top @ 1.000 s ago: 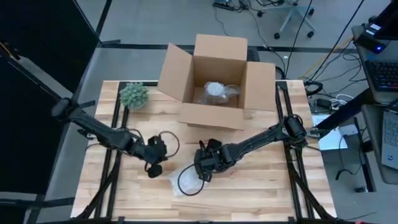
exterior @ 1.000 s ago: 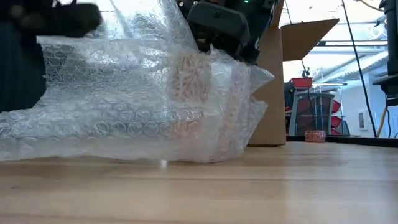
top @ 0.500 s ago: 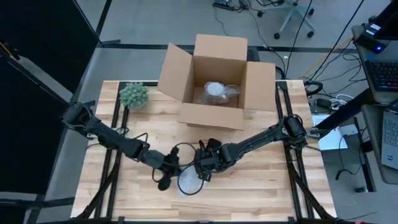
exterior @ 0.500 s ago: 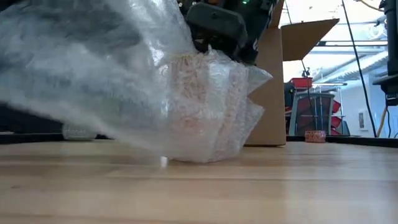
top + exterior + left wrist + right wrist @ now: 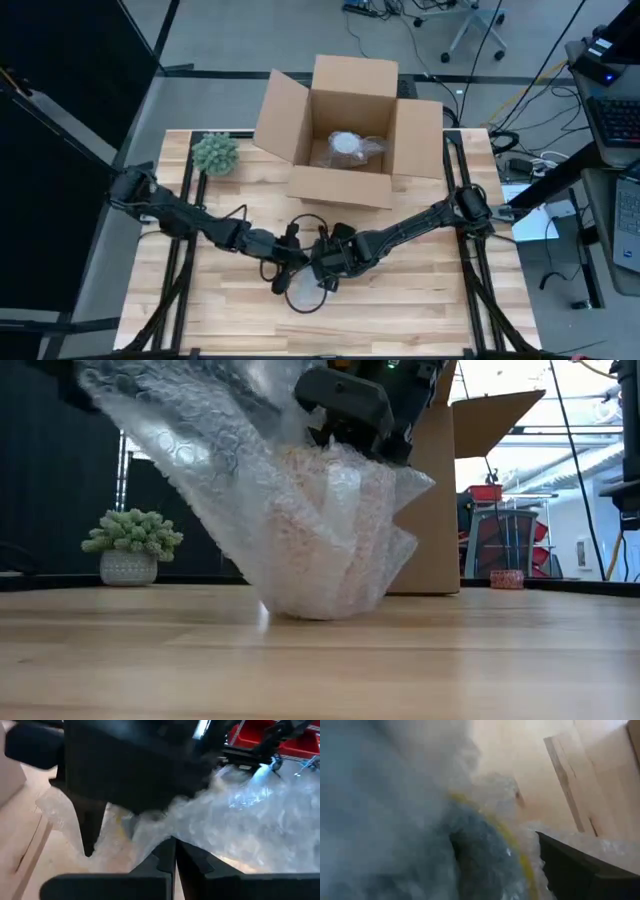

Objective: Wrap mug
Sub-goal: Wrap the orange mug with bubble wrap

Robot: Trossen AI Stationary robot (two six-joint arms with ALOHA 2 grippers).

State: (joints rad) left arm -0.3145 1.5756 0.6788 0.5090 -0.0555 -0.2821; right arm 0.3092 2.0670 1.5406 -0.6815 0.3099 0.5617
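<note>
Two claws meet just in front of the cardboard box (image 5: 345,130): the left claw (image 5: 290,262), clenched on bubble wrap (image 5: 250,480), should pull it snugly over the mug (image 5: 320,530), which the right claw (image 5: 328,268) pins, its grip unclear.

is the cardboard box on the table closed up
No, the cardboard box has its flaps open in the high view, with a clear-wrapped item inside.
</note>
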